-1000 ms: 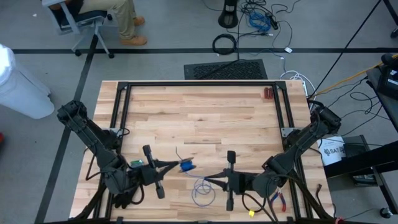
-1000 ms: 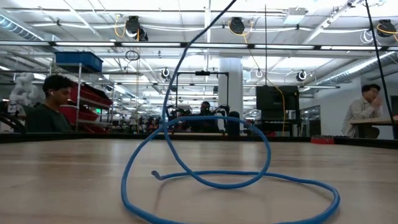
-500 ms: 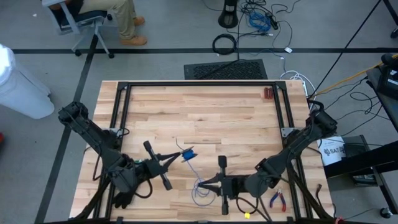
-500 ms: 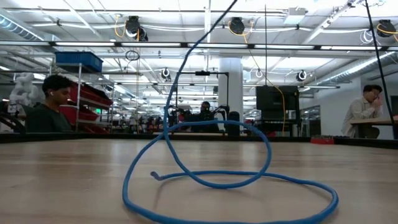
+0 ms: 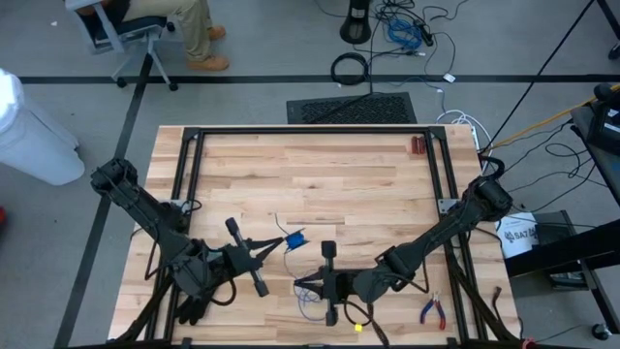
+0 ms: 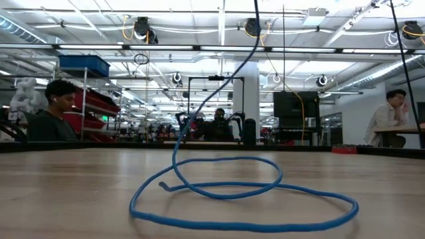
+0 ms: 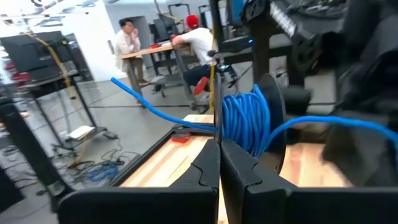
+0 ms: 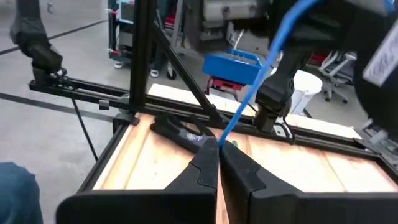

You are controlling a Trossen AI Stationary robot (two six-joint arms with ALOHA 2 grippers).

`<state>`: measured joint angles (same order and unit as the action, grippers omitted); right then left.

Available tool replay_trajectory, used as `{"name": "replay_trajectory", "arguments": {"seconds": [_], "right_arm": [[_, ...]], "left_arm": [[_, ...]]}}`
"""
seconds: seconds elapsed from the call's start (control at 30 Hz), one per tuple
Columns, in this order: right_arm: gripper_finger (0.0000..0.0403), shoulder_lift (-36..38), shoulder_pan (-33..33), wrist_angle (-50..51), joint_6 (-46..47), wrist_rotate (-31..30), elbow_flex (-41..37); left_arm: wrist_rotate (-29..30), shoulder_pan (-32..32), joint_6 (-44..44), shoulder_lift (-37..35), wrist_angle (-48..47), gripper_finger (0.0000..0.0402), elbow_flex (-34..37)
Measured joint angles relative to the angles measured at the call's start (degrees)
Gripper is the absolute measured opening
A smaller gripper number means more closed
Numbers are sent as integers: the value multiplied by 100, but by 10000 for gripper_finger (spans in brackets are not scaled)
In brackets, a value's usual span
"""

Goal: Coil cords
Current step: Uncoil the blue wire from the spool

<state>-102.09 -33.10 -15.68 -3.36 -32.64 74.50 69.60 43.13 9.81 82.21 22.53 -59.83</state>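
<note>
The cord is one thin blue wire. Part of it is wound into a small bundle [image 5: 294, 237] at my left gripper [image 5: 282, 242], which is shut on it; the bundle also shows in the left wrist view [image 7: 245, 121]. From the bundle a strand [image 8: 261, 74] runs down to my right gripper [image 5: 300, 284], which is shut on it. The rest lies in loose loops [image 6: 232, 192] on the table near the front edge, also seen from above [image 5: 310, 302]. A short tail [image 7: 143, 101] sticks out of the bundle. My left gripper pinches the wound bundle's side [image 7: 231, 134] between its two shut fingers, coming from the table's left. The bundle is lifted clear of the table, its turns upright beside the fingertips. My right gripper pinches a single strand of the wire [image 8: 221, 140] between its two fingertips, coming level from the table's right. The strand rises slanting from the fingers to the bundle, and the wire's other part drops to the loops on the table.
Red-handled pliers [image 5: 433, 310] lie at the front right, a black glove [image 5: 194, 310] at the front left under the left arm. A small red object [image 5: 417, 145] sits at the far right. A black frame [image 5: 310, 131] edges the table. People sit beyond the table.
My left gripper has shifted slightly toward the far edge with the bundle. My right gripper has moved toward the table's left along the wire, still shut. The standing loop on the table has sunk lower and flatter.
</note>
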Motion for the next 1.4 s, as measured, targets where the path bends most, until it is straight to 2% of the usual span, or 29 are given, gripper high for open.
{"name": "replay_trajectory", "arguments": {"seconds": [0.17,0.3,0.5,0.63,0.93,1.03,1.17,1.4], "right_arm": [[0,-1,52,384,177,-2,0],[0,9,52,945,175,-58,0],[0,13,52,1580,374,-585,0],[2,23,52,1855,458,-659,0],[34,919,43,4164,2211,-595,0],[44,1207,-107,4543,2518,-614,0],[58,1401,-361,4364,2434,-949,0],[84,1397,-629,3088,1436,-935,0]], "left_arm": [[-210,52,157,0,167,2,0],[-235,235,595,0,699,2,0],[-233,558,1268,-11,1260,2,0],[-235,663,1355,-26,1290,2,0],[9,730,1350,-50,1273,2,0],[14,726,1348,-50,1273,2,0],[16,726,1345,-50,1266,2,0],[15,723,1342,-50,1247,2,0]]}}
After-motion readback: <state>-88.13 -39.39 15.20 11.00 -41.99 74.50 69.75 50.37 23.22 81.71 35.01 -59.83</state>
